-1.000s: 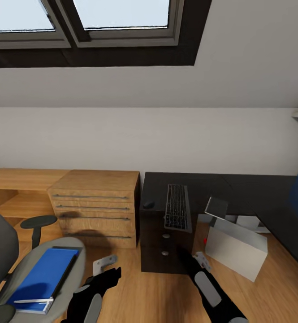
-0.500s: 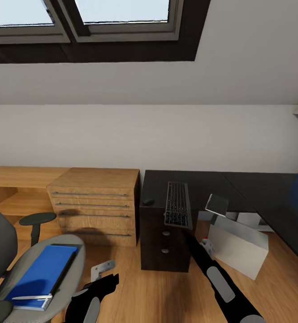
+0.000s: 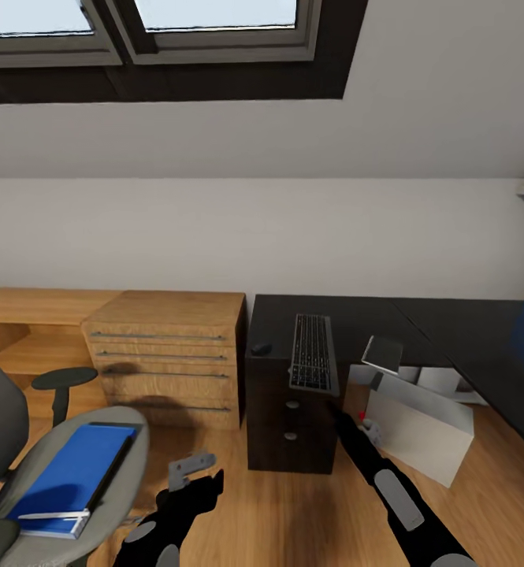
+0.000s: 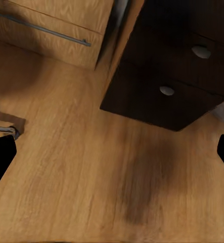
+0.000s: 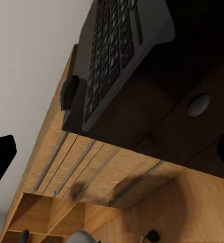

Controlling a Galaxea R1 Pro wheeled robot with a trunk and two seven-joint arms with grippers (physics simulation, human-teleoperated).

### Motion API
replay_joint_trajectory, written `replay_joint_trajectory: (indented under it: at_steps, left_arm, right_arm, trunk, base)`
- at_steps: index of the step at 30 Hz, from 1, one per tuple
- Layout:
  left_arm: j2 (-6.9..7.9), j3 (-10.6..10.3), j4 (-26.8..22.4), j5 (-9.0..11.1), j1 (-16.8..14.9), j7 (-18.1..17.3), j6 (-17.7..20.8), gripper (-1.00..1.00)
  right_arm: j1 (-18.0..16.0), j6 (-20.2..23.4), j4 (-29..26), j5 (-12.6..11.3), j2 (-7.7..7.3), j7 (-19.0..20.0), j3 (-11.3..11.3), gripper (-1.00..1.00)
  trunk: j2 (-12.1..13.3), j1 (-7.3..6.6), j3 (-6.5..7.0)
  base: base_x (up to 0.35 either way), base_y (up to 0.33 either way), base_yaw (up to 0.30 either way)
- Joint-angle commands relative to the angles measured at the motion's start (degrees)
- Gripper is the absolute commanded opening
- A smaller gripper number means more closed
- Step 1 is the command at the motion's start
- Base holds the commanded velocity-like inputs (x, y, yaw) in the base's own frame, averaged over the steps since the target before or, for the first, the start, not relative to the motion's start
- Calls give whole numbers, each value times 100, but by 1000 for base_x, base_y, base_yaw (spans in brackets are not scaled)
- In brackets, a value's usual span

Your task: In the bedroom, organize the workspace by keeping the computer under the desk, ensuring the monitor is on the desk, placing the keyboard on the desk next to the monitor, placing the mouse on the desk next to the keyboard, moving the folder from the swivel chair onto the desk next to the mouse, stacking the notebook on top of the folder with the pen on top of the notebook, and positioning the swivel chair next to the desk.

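While both arms are hanging low, the left gripper is sitting with fingers apart beside the chair, where the folder is lying. Right gripper, fingers apart, is pointing up at the keyboard, which is overhanging the desk's near edge, long axis running away, mouse just left. No readable writing

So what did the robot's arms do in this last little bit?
The right arm reached forward and up, bringing its gripper close under the keyboard's overhanging front edge; its jaws hold nothing. The left gripper edged forward slightly over the floor. The camera moved a little too. Keyboard, mouse, the blue folder on the swivel chair and the computer stayed put.
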Motion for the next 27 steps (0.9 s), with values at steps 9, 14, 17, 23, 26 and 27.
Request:
replay_joint_trajectory:
  at_steps: [9, 14, 17, 23, 26, 27]
  left_arm:
    - [18, -203, -45, 55, 56, 58, -15, 100]
    - [18, -200, -46, 56, 56, 58, -12, 100]
    - [18, -204, -46, 56, 56, 58, -12, 100]
    - [18, -198, -39, 56, 56, 58, 3, 100]
    - [18, -198, -33, 56, 56, 58, 5, 100]
    - [18, -198, -35, 56, 56, 58, 9, 100]
  right_arm:
    - [-2, -505, 4, -141, 68, -4, 12, 100]
    - [-3, -489, 10, -834, 83, 2, 16, 100]
    - [-7, -473, 23, -1456, 78, -1, 29, 100]
    - [-10, -361, 25, -1975, 88, 8, 49, 100]
    - [-10, -350, 3, -2002, 256, 36, 41, 100]
    - [-10, -352, 0, -2002, 340, 43, 25, 100]
  trunk:
    - [-365, 198, -167]
    - [-565, 308, -256]
    - [-686, 374, -310]
    - [-926, 506, -418]
    - [-1047, 572, -472]
    - [-1087, 594, -490]
  base:
    - [0, 0, 0]
    - [0, 0, 0]
    - [0, 0, 0]
    - [0, 0, 0]
    - [0, 0, 0]
    - [0, 0, 0]
